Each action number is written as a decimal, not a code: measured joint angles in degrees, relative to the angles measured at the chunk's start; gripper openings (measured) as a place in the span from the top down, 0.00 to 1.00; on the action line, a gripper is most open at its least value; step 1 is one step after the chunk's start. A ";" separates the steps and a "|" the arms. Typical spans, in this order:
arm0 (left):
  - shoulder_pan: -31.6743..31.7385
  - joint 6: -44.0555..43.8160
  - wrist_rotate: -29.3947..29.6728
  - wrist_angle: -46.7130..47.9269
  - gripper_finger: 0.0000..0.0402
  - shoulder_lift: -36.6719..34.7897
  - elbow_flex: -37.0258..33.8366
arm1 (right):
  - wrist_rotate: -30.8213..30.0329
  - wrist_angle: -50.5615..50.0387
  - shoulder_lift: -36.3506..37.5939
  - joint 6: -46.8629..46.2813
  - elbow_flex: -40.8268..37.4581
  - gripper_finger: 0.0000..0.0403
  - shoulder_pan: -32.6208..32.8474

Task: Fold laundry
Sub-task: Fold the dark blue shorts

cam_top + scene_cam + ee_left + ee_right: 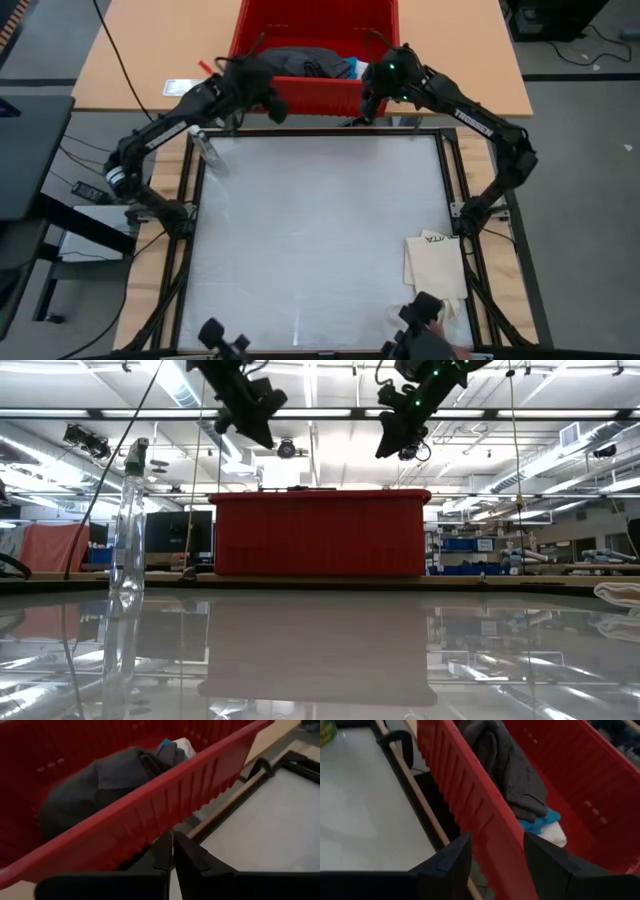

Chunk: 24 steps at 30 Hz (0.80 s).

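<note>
The red bin (470, 805) looks like ribbed, slightly glossy plastic. Inside it, the dark grey shorts (95, 785) are soft matt cloth, with blue cloth (540, 821) and white cloth (555, 835) beside them. The white tabletop (320, 230) is smooth and glossy, mirroring the room in the low view. The spray bottle (127, 540) is clear plastic. The cream tote bag (435, 265) is matt cloth. The far desk (150, 60) looks like pale wood.

Red bin (318, 532) centre, far table edge — both tools above; clear bottle (128, 530) left.

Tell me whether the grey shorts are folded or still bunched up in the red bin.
Bunched, not folded: the grey shorts lie in a crumpled heap inside the red bin, partly over blue and white pieces.
</note>
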<state>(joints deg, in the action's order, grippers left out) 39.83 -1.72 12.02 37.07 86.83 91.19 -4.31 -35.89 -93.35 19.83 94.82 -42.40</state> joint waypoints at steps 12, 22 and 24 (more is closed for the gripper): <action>3.78 17.27 3.59 -0.61 0.94 6.84 0.99 | 2.01 1.15 -0.32 7.15 0.01 0.53 -4.35; 9.93 40.43 3.84 -2.20 0.64 13.34 5.84 | 7.15 0.41 -3.87 17.82 -0.10 0.53 -8.85; 9.86 47.09 3.92 -2.57 0.55 14.03 5.86 | 7.09 -0.56 -4.76 19.19 -0.10 0.52 -8.51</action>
<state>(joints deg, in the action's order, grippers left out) 49.69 45.37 15.94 34.50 100.86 97.06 2.78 -36.44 -98.11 39.02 94.72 -50.90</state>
